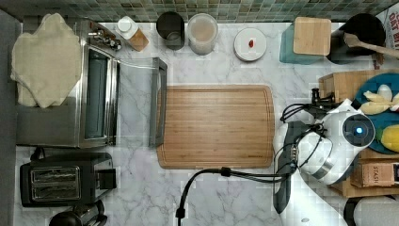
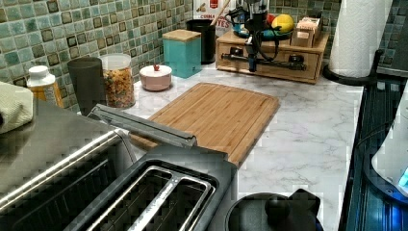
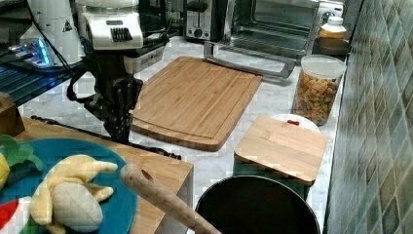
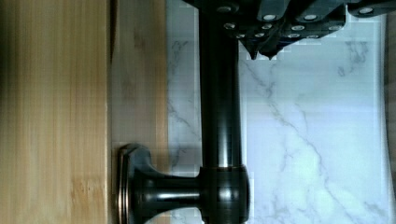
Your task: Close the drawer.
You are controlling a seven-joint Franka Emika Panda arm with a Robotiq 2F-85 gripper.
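The drawer (image 2: pixel 269 67) is the front of a light wooden box at the far end of the counter in the left view, and it looks pushed in. Its long dark bar handle (image 4: pixel 219 93) stands off the drawer front (image 4: pixel 138 84) on a round post. A thin dark seam separates that front from the box top (image 4: pixel 51 112). My gripper (image 4: pixel 262 52) is shut, its tips together and holding nothing, right beside the bar on the marble side. From the left view, the gripper (image 2: pixel 252 66) hangs in front of the handle's middle. The right view has the gripper (image 3: pixel 120 135) at the handle (image 3: pixel 156 150).
A large grooved cutting board (image 1: pixel 215 126) lies mid-counter. The toaster oven's door (image 1: pixel 157 101) is folded down toward it. A toaster (image 1: pixel 61 181), jars (image 1: pixel 202 33), a teal canister (image 1: pixel 308 40) and a paper towel roll (image 2: pixel 358 36) line the edges. A blue plate of toy fruit (image 3: pixel 58 190) tops the box.
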